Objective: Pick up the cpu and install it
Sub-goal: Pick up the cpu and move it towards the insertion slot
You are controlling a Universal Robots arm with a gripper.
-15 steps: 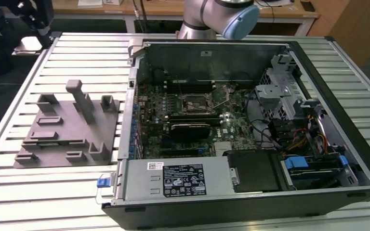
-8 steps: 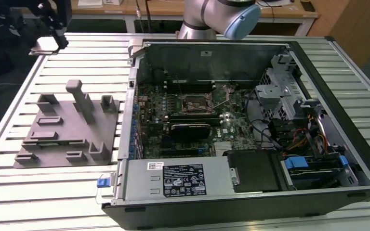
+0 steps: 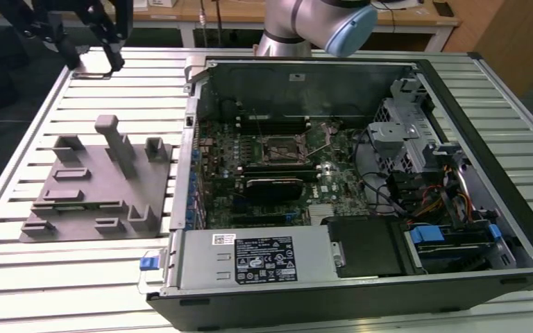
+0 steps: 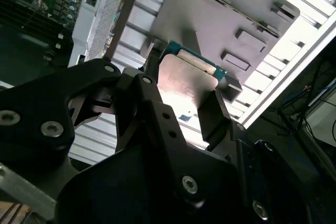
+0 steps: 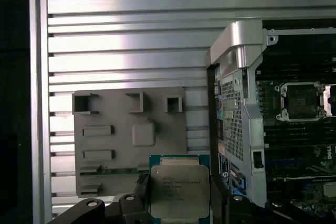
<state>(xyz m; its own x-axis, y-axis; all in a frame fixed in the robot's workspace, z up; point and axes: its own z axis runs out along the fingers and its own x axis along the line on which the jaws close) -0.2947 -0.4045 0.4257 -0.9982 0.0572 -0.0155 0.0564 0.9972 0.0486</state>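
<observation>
A silver-grey, green-rimmed cpu [image 5: 179,192] sits in a black gripper [image 5: 180,203] above a pale silver ribbed table [image 3: 109,277], with a matte grey fixture [image 3: 95,187] at nine o'clock of the black case [image 3: 341,305] and green motherboard [image 3: 341,187] in the exterior view.

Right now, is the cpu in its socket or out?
Out. The gripper holds the cpu outside the case, over the table, and the socket shows a bare dark centre.
</observation>
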